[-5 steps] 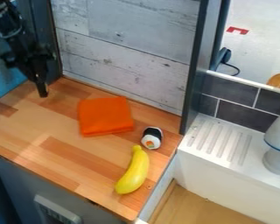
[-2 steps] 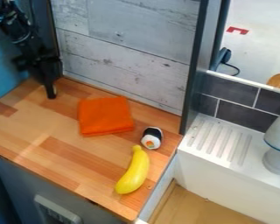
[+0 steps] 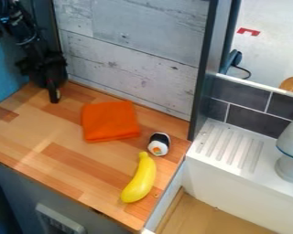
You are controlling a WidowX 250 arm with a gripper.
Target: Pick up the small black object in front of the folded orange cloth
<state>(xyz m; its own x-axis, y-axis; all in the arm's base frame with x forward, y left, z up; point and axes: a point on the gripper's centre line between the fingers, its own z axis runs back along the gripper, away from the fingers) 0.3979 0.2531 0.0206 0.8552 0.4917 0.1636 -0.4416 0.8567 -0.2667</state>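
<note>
The black gripper (image 3: 54,97) hangs over the back left corner of the wooden counter, to the left of and apart from everything lying there. Nearest to it is a folded orange cloth (image 3: 110,121), flat on the middle of the counter. To the cloth's lower right lies a sushi roll toy (image 3: 159,144) with a black wrap and white ends. A yellow banana (image 3: 139,179) rests below the sushi roll, close to the counter's right front edge, its narrow stem end pointing up toward the sushi.
The wooden counter (image 3: 26,141) is bounded behind by a whitewashed plank wall (image 3: 130,55). A dark upright post (image 3: 203,82) stands at its back right corner. Beyond it are a white ribbed drainboard (image 3: 228,146) and a grey-white object (image 3: 290,155).
The gripper has shifted slightly to the right along the back left of the counter, and its arm has turned a little. The cloth, sushi roll and banana have stayed put.
</note>
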